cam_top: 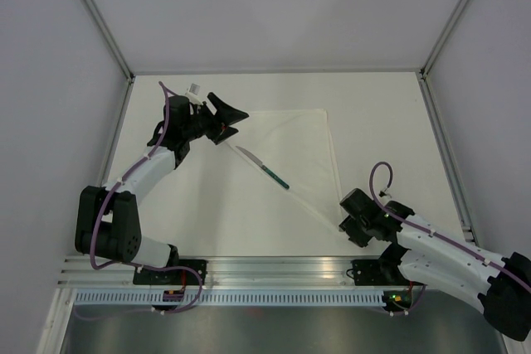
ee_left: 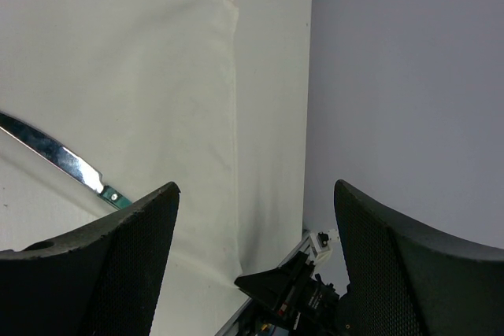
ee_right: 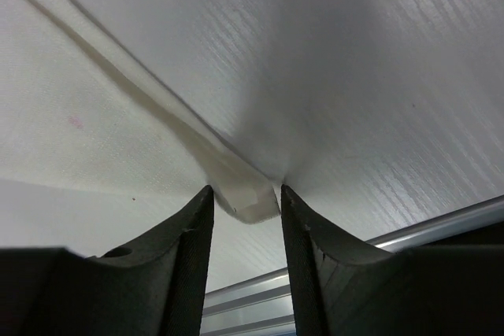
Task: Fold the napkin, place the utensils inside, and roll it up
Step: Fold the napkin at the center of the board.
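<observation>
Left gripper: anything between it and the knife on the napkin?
Nothing visible. The left gripper, jaws open, hovers at the napkin's far-left corner; only bare cloth lies between it and the knife on the diagonal fold. The right gripper sits at the near-right corner, clear of that path.

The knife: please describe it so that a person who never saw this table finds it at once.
Find the white napkin, folded to a triangle in the middle of the table. The knife lies along its long slanted edge. It alone is thin, with a shiny blade and a teal handle.
</observation>
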Robot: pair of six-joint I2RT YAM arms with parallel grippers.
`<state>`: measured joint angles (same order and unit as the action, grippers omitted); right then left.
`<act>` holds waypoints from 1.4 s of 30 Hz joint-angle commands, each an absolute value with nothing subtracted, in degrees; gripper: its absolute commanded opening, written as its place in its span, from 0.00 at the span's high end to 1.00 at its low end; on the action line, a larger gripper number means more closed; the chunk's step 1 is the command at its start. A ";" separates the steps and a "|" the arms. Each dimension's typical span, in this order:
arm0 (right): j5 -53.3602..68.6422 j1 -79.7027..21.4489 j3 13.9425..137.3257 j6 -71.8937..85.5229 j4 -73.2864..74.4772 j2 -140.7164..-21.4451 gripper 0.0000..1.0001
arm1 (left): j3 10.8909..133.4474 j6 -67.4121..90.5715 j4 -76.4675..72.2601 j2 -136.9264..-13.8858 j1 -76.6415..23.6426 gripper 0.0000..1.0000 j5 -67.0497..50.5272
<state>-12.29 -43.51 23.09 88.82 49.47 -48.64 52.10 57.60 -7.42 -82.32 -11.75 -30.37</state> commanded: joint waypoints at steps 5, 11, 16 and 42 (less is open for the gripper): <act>-13.18 -43.59 22.15 90.79 47.37 -48.78 0.62 | 51.86 57.48 -9.76 -81.83 -12.04 0.16 -30.59; -16.08 -43.59 25.57 87.28 47.46 -50.53 0.77 | 51.86 57.39 -9.76 -82.09 -11.95 0.16 -30.59; -19.68 -43.59 32.58 82.72 50.44 -52.64 0.85 | 51.94 57.13 -9.58 -82.62 -11.95 0.16 -30.24; -16.45 -43.68 83.38 45.36 40.08 -99.81 1.00 | 59.50 58.36 -3.43 -81.13 -9.58 0.16 -25.23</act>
